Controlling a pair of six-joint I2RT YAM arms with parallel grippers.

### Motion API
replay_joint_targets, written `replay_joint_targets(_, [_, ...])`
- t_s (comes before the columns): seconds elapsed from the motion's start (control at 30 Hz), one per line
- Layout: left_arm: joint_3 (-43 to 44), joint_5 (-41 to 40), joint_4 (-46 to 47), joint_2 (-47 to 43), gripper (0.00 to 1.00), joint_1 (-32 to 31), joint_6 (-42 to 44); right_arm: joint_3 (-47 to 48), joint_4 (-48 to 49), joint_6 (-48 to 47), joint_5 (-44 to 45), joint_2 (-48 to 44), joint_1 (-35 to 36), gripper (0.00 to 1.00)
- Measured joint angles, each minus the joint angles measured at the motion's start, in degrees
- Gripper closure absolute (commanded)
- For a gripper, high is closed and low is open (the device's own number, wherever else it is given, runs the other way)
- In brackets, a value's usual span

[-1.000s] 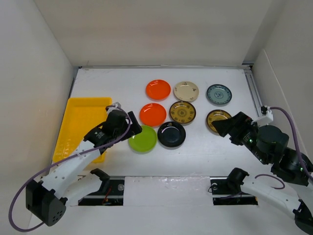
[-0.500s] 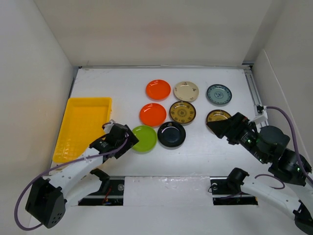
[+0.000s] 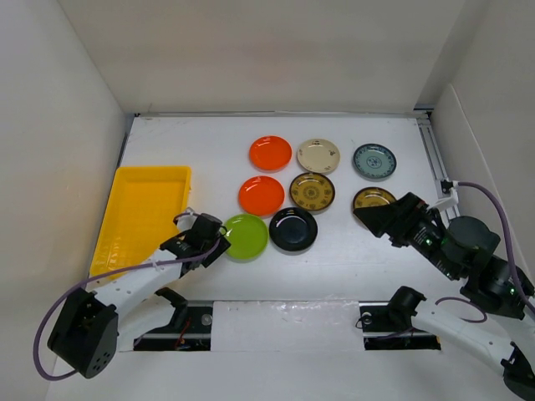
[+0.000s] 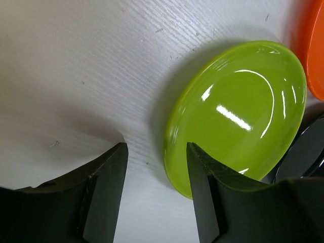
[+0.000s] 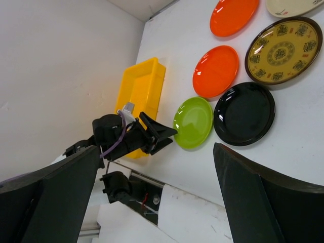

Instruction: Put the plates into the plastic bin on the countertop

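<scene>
At the near side of the countertop (image 3: 334,251), the left gripper (image 4: 156,148) is reaching low toward the lime green plate (image 4: 238,111). Its jaws are standing partly apart and gripping nothing. One finger (image 4: 202,197) is overlapping the plate's near rim in the wrist view, though I cannot tell whether it is touching.

Across on the right, the right gripper (image 3: 368,215) is hanging with its jaws spread wide and empty. It is pointing leftward, just beside the near edge of the right brown-gold plate (image 3: 376,197).

The black plate (image 3: 292,230) is lying right of the green one, their rims nearly meeting. Behind them, the nearer orange plate (image 3: 261,195) and the middle brown-gold plate (image 3: 312,191) are sitting side by side. Farther back a row of three is running left to right — the far orange plate (image 3: 270,152), the cream plate (image 3: 318,155) and the teal-grey plate (image 3: 373,161).

All eight plates are resting flat on the white surface. The yellow bin (image 3: 142,213) is lying lengthwise along the left wall, well left of them — only the left arm is passing its near right corner.
</scene>
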Motion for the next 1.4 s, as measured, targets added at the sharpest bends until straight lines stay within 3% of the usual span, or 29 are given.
replay_joint_targets(0.23, [0.6, -1.6, 2.2, 2.5, 0.55, 0.0, -0.3, 0.0, 0.2, 0.0, -0.2, -1.0, 0.0, 0.0])
replay_joint_targets(0.3, [1.4, -1.8, 2.6, 4.0, 0.6, 0.0, -0.3, 0.0, 0.4, 0.0, -0.2, -1.0, 0.0, 0.0])
replay_joint_targets(0.43, [2.6, -2.2, 3.2, 7.1, 0.78, 0.0, -0.1, 0.0, 0.4, 0.0, -0.2, -1.1, 0.0, 0.0])
replay_joint_targets(0.53, [2.9, -2.3, 3.3, 8.1, 0.99, 0.0, -0.1, 0.0, 0.4, 0.0, -0.2, -1.4, 0.0, 0.0])
replay_joint_targets(0.73, [3.3, -2.1, 3.5, 7.7, 1.0, 0.0, -0.4, 0.0, 0.3, 0.0, -0.2, -1.8, 0.0, 0.0])
replay_joint_targets(0.9, [5.0, -3.5, -1.7, 2.1, 1.0, 0.0, 0.2, 0.1, 0.3, -0.2, -0.2, -2.0, 0.0, 0.0])
replay_joint_targets(1.1, [16.4, -7.9, -10.1, -1.6, 1.0, 1.5, 4.0, 0.1, 0.5, -0.5, -0.2, -2.0, 0.0, 0.0])
replay_joint_targets(1.4, [35.4, -11.9, -12.6, 6.5, 1.0, 10.8, 8.7, 0.2, 1.3, -1.1, -0.3, -0.9, 0.0, 0.0])
